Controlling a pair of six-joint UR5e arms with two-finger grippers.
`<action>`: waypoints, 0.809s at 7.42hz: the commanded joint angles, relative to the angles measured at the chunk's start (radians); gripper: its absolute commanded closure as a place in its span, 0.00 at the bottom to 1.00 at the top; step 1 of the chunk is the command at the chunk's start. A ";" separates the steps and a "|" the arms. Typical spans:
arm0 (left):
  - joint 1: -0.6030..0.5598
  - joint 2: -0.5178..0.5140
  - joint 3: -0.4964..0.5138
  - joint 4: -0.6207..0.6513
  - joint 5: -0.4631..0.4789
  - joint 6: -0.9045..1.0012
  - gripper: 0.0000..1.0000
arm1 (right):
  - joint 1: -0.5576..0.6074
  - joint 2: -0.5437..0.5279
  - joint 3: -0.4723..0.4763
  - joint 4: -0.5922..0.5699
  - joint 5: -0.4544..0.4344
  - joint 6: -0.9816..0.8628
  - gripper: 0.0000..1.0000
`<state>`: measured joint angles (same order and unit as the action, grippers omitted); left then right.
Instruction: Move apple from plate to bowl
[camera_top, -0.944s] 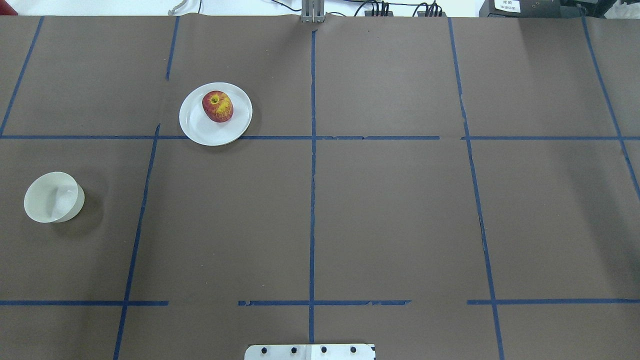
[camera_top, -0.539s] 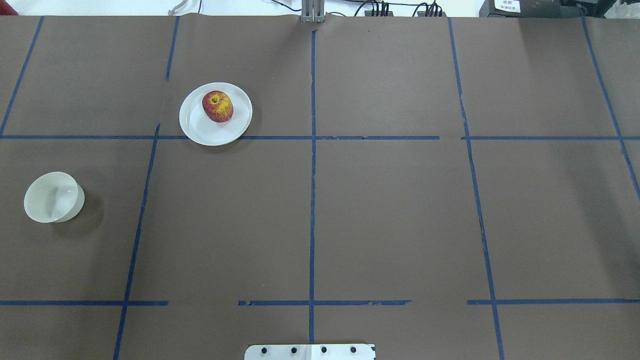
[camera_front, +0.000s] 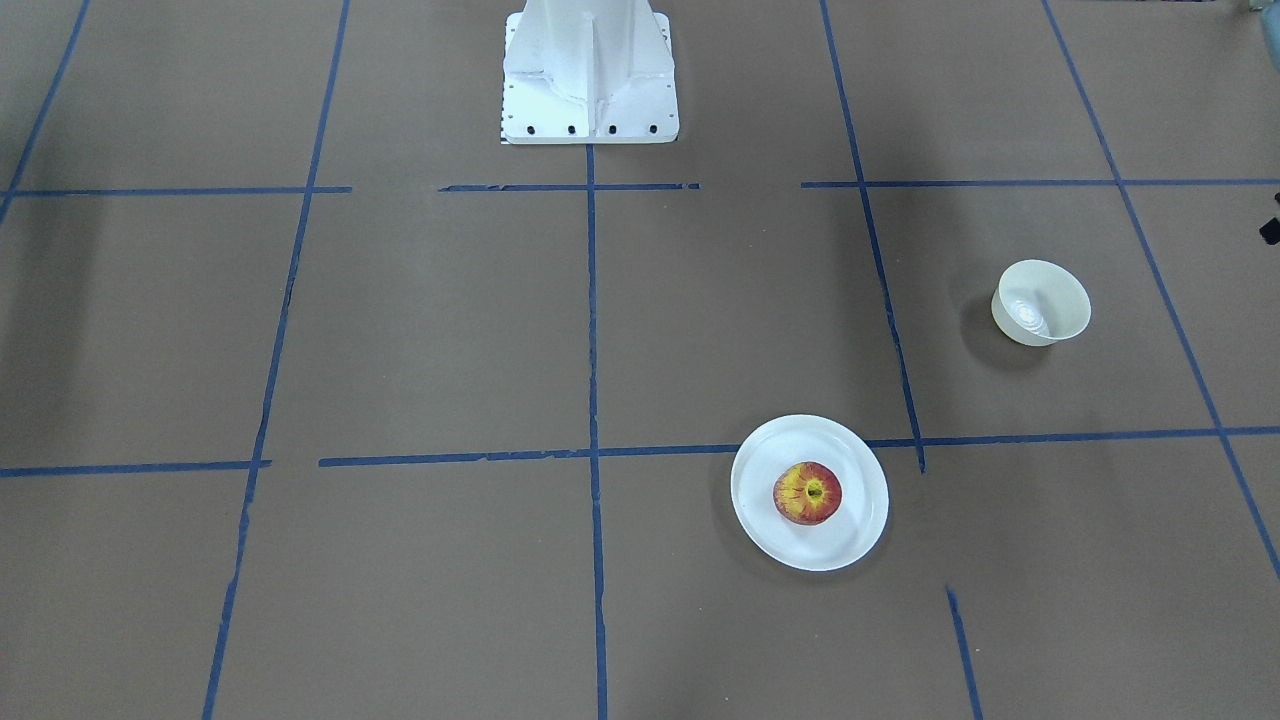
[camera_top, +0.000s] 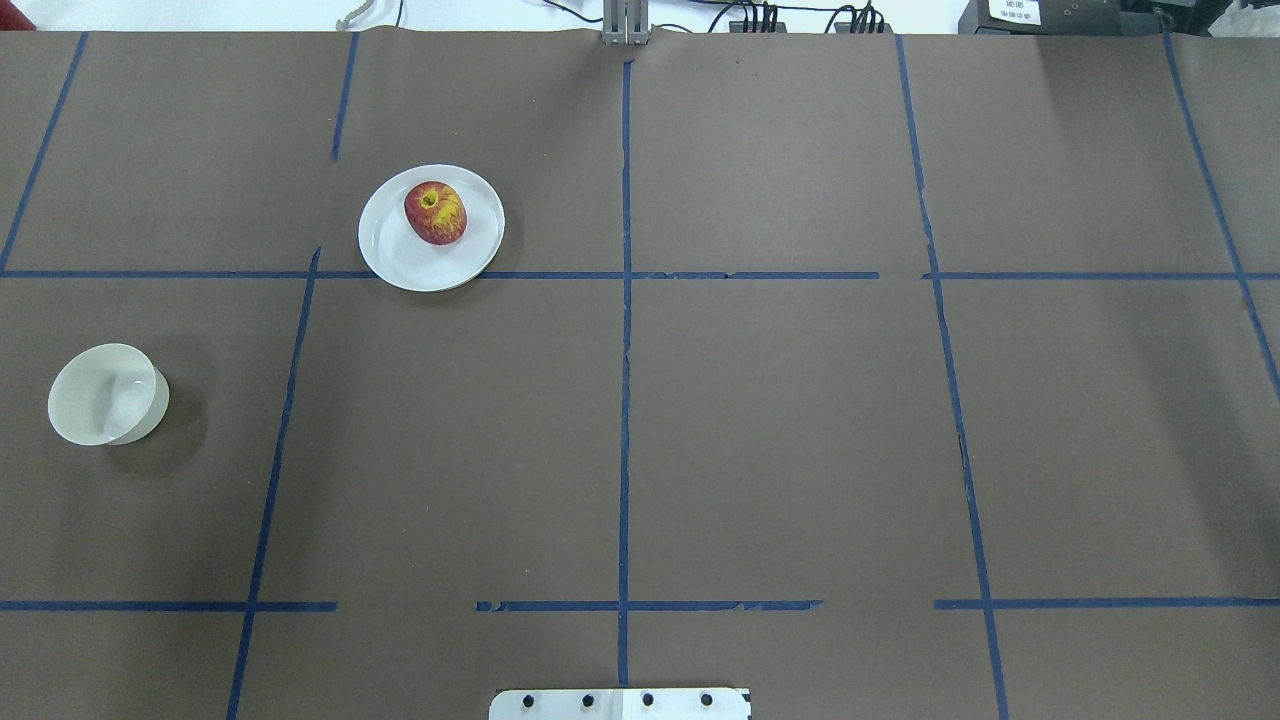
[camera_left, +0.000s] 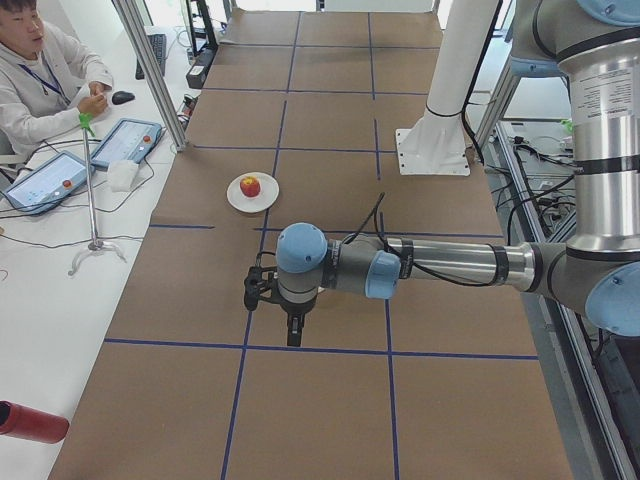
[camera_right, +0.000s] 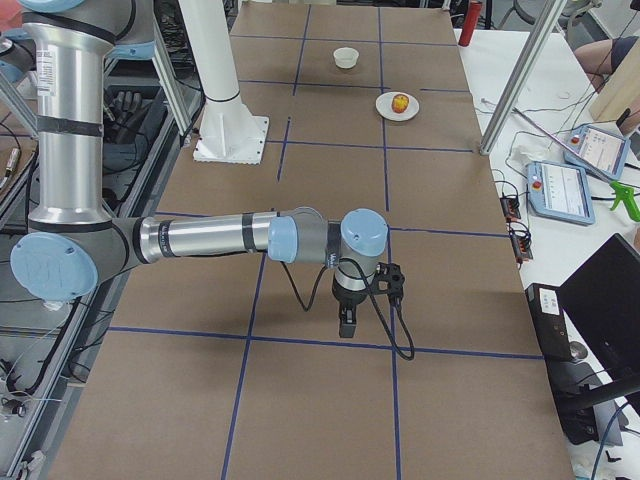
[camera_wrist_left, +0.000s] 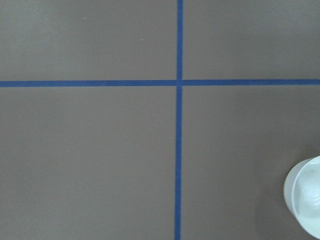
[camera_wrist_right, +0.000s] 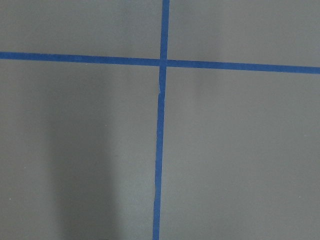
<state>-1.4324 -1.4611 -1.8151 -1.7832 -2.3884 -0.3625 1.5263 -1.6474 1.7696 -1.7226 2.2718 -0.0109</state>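
The red and yellow apple (camera_top: 435, 213) sits on the white plate (camera_top: 420, 262) at the far left-centre of the table. It also shows in the front-facing view (camera_front: 807, 493) on the plate (camera_front: 800, 545). The empty cream bowl (camera_top: 105, 394) stands apart, nearer the robot at the far left, and also shows in the front-facing view (camera_front: 1040, 302) and at the left wrist view's edge (camera_wrist_left: 305, 200). My left gripper (camera_left: 293, 330) points down over the table, well short of the plate. My right gripper (camera_right: 346, 325) points down over the other end. I cannot tell whether either is open or shut.
Blue tape lines grid the brown table cover. The robot's white base (camera_front: 590, 70) stands at the near middle edge. An operator (camera_left: 40, 80) sits with tablets (camera_left: 125, 142) beyond the far edge. A metal post (camera_left: 150, 70) stands by the plate's side.
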 joint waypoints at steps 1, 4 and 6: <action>0.219 -0.207 -0.012 -0.012 0.000 -0.332 0.00 | 0.000 0.000 -0.001 0.000 0.000 0.000 0.00; 0.442 -0.546 0.213 -0.018 0.046 -0.619 0.00 | 0.000 0.000 0.001 0.000 0.000 0.000 0.00; 0.494 -0.716 0.400 -0.028 0.127 -0.700 0.00 | 0.000 0.000 0.001 0.000 0.000 0.000 0.00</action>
<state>-0.9729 -2.0650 -1.5376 -1.8058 -2.2989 -1.0128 1.5263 -1.6475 1.7701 -1.7225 2.2718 -0.0107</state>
